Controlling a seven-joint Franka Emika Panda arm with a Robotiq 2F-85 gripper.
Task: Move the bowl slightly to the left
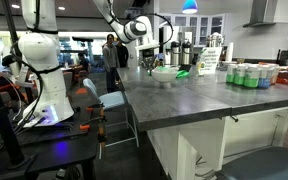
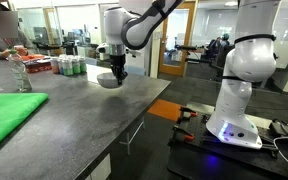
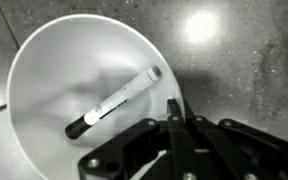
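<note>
A dark grey speckled worktop [image 2: 84, 125] carries a flat bright-green cloth [image 2: 9, 115] near one edge and a cluster of green drink cans [image 2: 69, 66] well apart from it.

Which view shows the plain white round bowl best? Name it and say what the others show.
The wrist view: the plain white round bowl fills it, showing its inside and a white, dark-tipped marker. In both exterior views the bowl is small and far off, its inside hidden.

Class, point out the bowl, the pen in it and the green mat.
bowl [image 3: 54, 80]: wrist view, inner wall.
pen [image 3: 112, 100]: wrist view, mid-barrel.
green mat [image 2: 9, 115]: an exterior view, its middle.
</note>
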